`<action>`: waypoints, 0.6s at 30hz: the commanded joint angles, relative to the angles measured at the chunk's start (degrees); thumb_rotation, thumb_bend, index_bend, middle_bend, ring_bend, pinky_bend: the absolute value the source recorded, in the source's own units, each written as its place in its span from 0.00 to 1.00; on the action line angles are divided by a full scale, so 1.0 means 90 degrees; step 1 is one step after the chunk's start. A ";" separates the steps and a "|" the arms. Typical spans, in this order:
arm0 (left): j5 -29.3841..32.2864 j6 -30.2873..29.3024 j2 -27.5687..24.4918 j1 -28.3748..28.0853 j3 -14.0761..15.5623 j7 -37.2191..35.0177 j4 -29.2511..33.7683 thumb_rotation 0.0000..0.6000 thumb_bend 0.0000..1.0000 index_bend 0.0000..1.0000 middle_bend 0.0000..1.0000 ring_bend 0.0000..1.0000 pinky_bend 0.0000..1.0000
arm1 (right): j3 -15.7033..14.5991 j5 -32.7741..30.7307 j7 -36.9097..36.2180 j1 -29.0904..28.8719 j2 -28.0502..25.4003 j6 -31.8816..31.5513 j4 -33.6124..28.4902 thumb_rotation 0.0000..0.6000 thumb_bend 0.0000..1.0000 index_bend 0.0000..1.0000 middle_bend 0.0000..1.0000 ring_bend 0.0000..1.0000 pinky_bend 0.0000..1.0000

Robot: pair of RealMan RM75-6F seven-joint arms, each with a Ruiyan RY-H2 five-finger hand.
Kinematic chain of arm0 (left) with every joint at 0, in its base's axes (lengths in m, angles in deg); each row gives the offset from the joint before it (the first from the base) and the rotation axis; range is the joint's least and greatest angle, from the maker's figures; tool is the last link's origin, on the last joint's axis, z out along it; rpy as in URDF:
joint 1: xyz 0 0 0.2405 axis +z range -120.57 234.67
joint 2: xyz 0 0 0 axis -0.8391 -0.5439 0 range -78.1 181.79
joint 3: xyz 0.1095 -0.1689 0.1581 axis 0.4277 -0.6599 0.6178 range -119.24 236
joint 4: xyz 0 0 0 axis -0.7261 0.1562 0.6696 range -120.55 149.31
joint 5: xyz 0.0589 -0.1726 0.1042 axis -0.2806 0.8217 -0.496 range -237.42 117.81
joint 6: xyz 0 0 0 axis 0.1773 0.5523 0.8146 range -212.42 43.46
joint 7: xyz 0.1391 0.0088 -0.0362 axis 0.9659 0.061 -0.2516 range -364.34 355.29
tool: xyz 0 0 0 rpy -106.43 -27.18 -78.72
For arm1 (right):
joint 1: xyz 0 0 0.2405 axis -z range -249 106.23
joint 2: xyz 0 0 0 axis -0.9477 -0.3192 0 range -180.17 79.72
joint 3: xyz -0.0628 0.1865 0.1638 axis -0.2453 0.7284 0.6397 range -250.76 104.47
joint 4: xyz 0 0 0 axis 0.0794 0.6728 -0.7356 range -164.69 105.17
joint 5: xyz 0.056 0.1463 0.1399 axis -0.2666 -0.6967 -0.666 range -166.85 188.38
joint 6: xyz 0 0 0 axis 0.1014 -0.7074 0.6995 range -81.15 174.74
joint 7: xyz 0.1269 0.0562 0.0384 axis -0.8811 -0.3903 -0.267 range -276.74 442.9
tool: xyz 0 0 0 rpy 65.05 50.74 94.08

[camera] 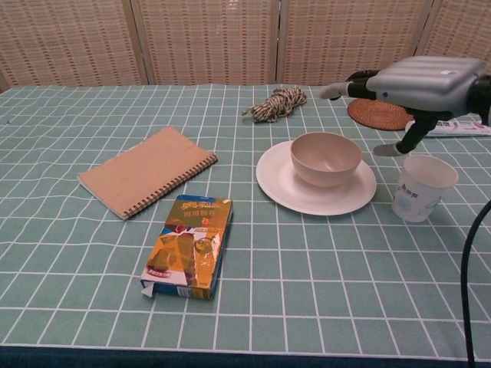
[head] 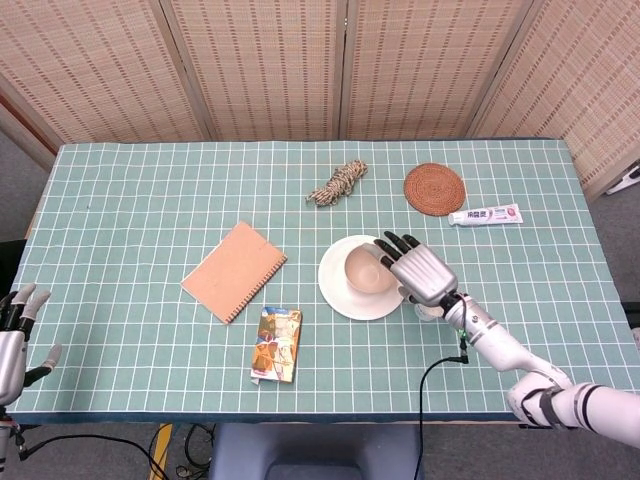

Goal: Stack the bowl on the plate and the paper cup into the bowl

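One step left for me: bowl (camera: 326, 158) sat upright on plate (camera: 276, 182). Right hand (camera: 418, 80) hovered spread, empty, above paper cup (camera: 423, 188) beside plate. Risk judged: crushing or tipping cup, thumb clipping bowl.

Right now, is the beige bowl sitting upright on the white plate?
Yes: beige bowl upright, mouth up, empty, on white plate.

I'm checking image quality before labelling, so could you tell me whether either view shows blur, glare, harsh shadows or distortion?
Head view: evenly lit, sharp, no glare; the right hand hides most of the cup. Chest view: the grid lines on the table run mostly straight, so there is no noticeable lens distortion; the bowl casts only a soft shadow on the plate; the cup is crisp; the hand looks sharp, with no obvious motion blur.
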 commanded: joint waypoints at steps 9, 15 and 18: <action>-0.0032 0.0056 0.0019 -0.0068 -0.0007 0.0060 0.0026 1.00 0.29 0.14 0.02 0.09 0.03 | -0.0376 0.0224 -0.0099 0.0695 -0.0806 -0.0517 -0.0795 1.00 0.26 0.00 0.12 0.04 0.21; -0.0059 0.0046 0.0000 -0.0071 0.0009 0.0101 0.0082 1.00 0.29 0.14 0.02 0.09 0.03 | -0.0505 0.0173 -0.0184 0.0831 -0.0756 -0.0349 -0.0681 1.00 0.26 0.00 0.13 0.04 0.22; -0.0040 0.0028 -0.0038 -0.0055 0.0010 0.0126 0.0108 1.00 0.29 0.14 0.02 0.09 0.03 | -0.0542 0.0163 -0.0262 0.0870 -0.0677 -0.0261 -0.0549 1.00 0.26 0.00 0.13 0.04 0.22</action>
